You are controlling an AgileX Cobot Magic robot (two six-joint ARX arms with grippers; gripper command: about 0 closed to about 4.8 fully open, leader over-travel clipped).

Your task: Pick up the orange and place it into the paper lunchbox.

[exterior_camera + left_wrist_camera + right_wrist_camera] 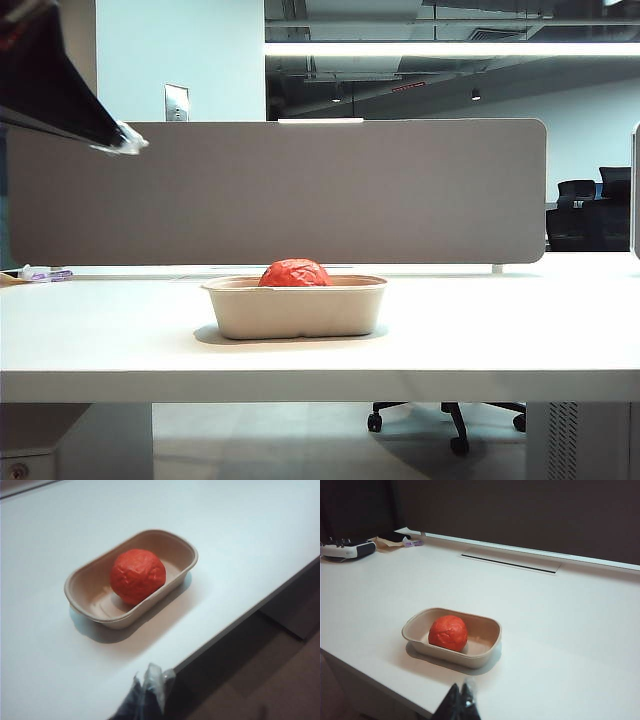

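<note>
Inside the paper lunchbox (296, 308) sits the orange (295, 273), mid-table (500, 330). Only the right wrist view catches a white device (347, 549) at the far corner. Left gripper (147, 692) hangs clenched and empty above the table edge; right gripper (461, 700) likewise pinched together, holding nothing.

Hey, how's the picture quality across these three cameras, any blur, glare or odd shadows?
Exterior view: sharp; ceiling light strip glares, the lunchbox casts a soft shadow on the table, and the left gripper is upper left. Left wrist view: soft, bluish; the orange is clear, the closed left gripper blurred. Right wrist view: dim background, right gripper closed and out of focus.
</note>
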